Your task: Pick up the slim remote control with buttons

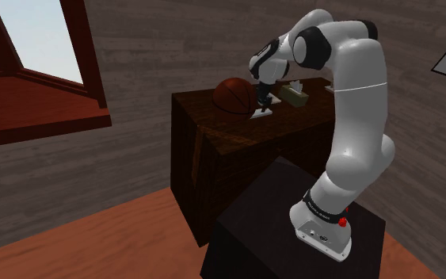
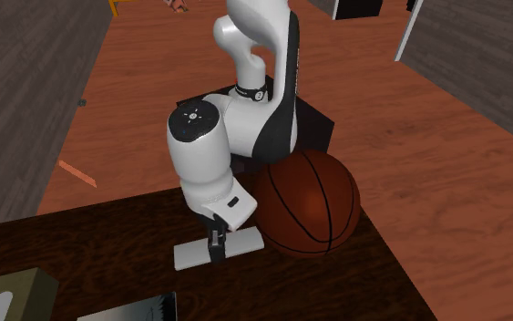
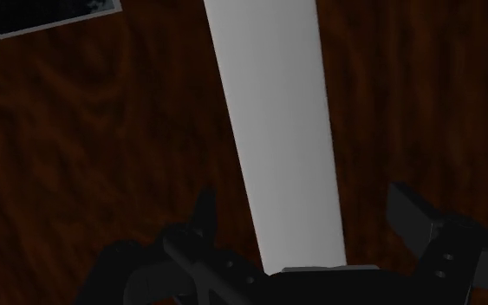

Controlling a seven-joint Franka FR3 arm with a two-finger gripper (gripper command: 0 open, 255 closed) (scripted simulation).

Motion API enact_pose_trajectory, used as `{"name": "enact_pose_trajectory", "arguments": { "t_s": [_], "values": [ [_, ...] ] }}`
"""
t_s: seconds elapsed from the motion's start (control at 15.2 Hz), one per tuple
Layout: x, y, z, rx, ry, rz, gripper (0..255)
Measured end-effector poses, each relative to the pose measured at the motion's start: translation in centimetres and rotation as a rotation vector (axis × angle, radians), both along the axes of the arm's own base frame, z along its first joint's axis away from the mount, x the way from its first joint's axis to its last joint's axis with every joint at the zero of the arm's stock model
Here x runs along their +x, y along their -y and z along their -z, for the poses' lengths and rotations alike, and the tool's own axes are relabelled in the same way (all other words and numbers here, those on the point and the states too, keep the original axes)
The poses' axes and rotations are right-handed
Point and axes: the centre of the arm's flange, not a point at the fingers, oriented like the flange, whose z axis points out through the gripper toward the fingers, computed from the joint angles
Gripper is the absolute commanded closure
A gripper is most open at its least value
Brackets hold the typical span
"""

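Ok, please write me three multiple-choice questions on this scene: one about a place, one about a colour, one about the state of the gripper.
1. What stands beside the remote on the table?
A) a basketball
B) a mug
C) a lamp

2. In what colour is the remote drawn?
A) red
B) plain white
C) green

3. How is the gripper?
A) shut on the remote
B) open, one finger on each side of the remote
C) shut on nothing, far above the table

Answers:
1 A, the ball sits by one end of the remote in the second exterior view.
2 B, it shows as a plain white slab.
3 B, the wrist view shows a gap between each finger and the remote.
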Motion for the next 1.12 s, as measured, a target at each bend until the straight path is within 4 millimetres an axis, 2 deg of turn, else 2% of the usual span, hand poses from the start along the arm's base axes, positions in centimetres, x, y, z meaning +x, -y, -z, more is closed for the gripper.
{"name": "enact_pose_trajectory", "arguments": {
  "t_s": [0.4,0.46,1.12],
  "values": [
    [0.0,0.2,3.2,0.002,0.0,-0.004,0],
    [0.0,0.2,3.4,0.002,0.0,-0.004,255],
    [0.0,0.3,3.5,0.001,0.001,-0.004,255]
  ]
}}
